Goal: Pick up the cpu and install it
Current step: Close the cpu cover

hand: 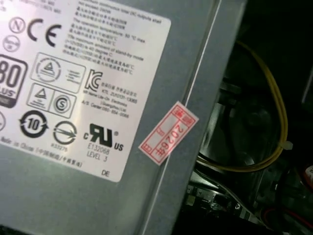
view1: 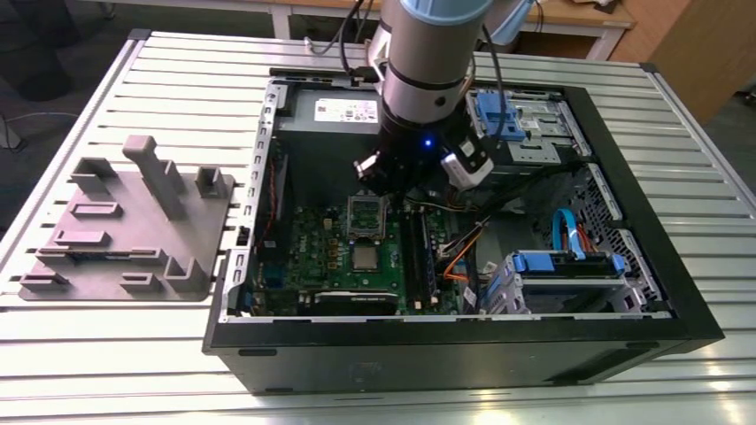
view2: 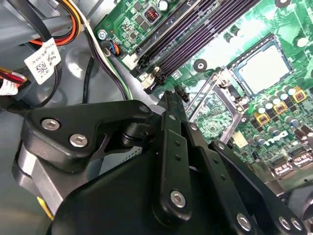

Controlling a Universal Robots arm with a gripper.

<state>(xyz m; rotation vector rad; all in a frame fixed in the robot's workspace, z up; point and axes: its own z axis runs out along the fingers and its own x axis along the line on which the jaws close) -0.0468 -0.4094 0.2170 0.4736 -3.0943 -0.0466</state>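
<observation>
Inside the open computer case (view1: pixel 661 292), the gripper (view1: pixel 396 181) hangs just over the metal-framed socket (view1: pixel 366 212). Its fingers (view2: pixel 171 132) are closed together on nothing. The cpu (view1: pixel 365 258) lies flat in the socket on the motherboard (view1: pixel 313 257), just nearer than the socket's open metal frame.

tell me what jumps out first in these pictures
The arm reaches down into the open computer case on the slatted table, its gripper over the green motherboard. The cpu lies on that board, nearer the camera than the gripper in the exterior view. To that view's left of the case stands a grey fixture.
</observation>
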